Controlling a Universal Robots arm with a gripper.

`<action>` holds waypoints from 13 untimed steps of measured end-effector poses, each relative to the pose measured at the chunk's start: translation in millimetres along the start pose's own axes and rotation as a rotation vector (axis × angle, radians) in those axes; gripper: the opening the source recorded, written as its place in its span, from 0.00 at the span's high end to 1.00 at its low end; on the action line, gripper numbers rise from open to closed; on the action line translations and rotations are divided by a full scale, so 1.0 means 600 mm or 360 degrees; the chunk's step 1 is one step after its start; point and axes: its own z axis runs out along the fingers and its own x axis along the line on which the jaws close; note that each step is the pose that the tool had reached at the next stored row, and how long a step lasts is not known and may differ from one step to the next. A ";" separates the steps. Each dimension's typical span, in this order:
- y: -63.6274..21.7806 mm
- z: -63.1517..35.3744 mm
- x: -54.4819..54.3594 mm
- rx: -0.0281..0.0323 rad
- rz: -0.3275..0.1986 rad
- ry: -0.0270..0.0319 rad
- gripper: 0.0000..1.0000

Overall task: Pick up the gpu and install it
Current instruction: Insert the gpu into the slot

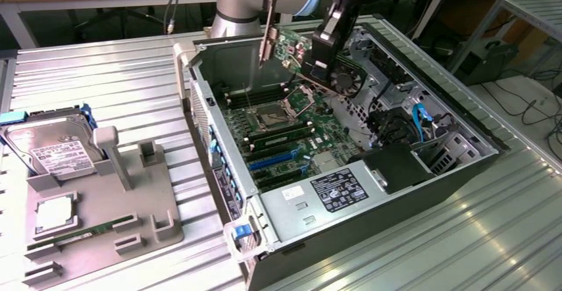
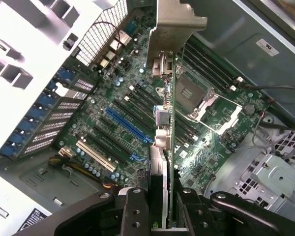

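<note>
The gpu (image 1: 299, 54) is a dark-green card with a black fan cooler (image 1: 349, 78) and a silver end bracket (image 1: 267, 33). It hangs tilted in the air above the open computer case (image 1: 457, 172), over the motherboard (image 1: 281, 133). My gripper (image 1: 327, 39) is shut on the card's upper edge. In the wrist view the gpu (image 2: 165, 123) appears edge-on, clamped between my gripper's (image 2: 162, 209) black fingers (image 2: 135, 211), with its bracket (image 2: 174, 22) at the far end. Below it lie the blue expansion slot (image 2: 128, 125) and the white slot (image 2: 96, 155), well apart from the card.
The CPU socket (image 2: 194, 96) has its metal latch raised. A power supply (image 1: 325, 195) fills the case's near end, with cables (image 1: 420, 123) on the exterior view's right. A grey fixture (image 1: 105, 199) on the exterior view's left holds a hard drive (image 1: 52, 149), a processor (image 1: 54, 213) and a memory stick (image 1: 83, 233).
</note>
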 end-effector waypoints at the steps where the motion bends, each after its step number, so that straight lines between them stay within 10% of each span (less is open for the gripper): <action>1: 0.000 0.000 0.000 -0.00002 -0.0010 0.00002 0.73; 13: 0.000 0.000 0.000 -0.00044 -0.0234 0.00040 0.73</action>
